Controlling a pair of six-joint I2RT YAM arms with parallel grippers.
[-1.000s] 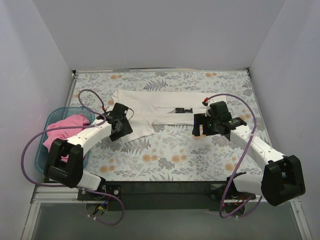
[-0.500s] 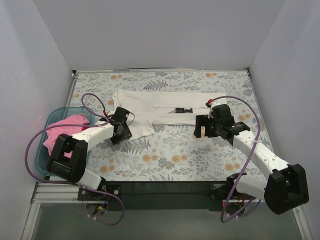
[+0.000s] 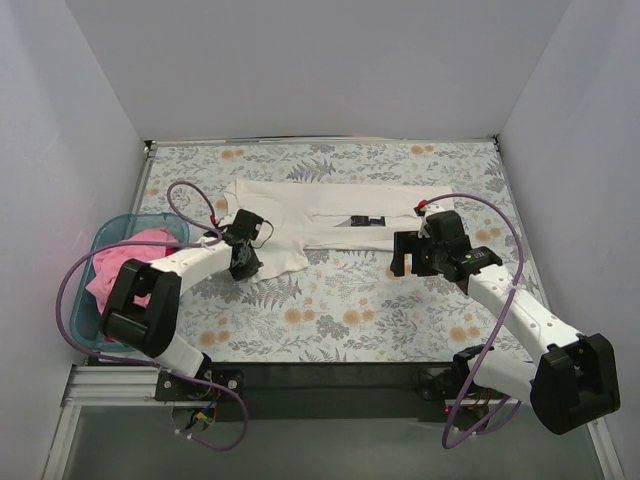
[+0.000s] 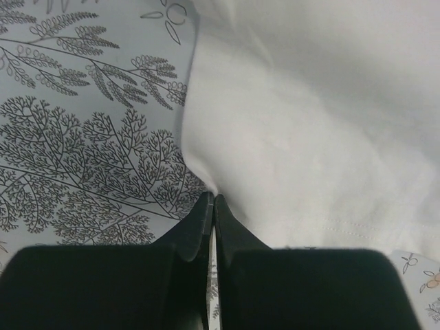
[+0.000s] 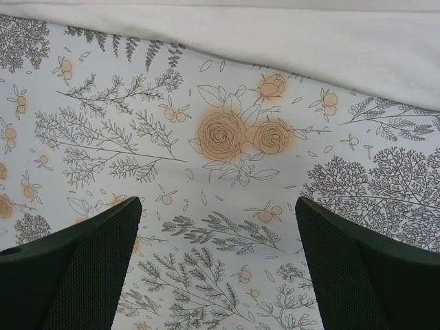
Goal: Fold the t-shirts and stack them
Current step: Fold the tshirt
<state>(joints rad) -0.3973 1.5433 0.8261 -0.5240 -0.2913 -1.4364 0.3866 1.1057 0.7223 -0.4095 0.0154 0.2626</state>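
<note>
Now my left gripper [image 4: 212,201] is closed completely, and between its two black fingers it pinches a small fold at the edge of the white t-shirt [image 3: 320,222]. From my left wrist I see the cloth pulled into a little peak where the fingers meet, and a thin strip of white goes down between them. The shirt lies spread flat across the far half of the table [image 3: 350,320], with its long side running left to right. My pinch is at its near left corner.

My right gripper [image 5: 216,210] stands wide open and holds nothing. It hangs over bare table just beside the near right edge of the shirt, without touching it.

The table has a pale covering printed with grey ferns and orange roses. Plain white walls [image 3: 320,70] close the space on the left, at the back and on the right. At the left edge stands a teal plastic basket [image 3: 84,322], and the pink t-shirt [image 3: 130,260] lies crumpled inside it. Purple cables [image 3: 180,192] loop out from both my arms.
</note>
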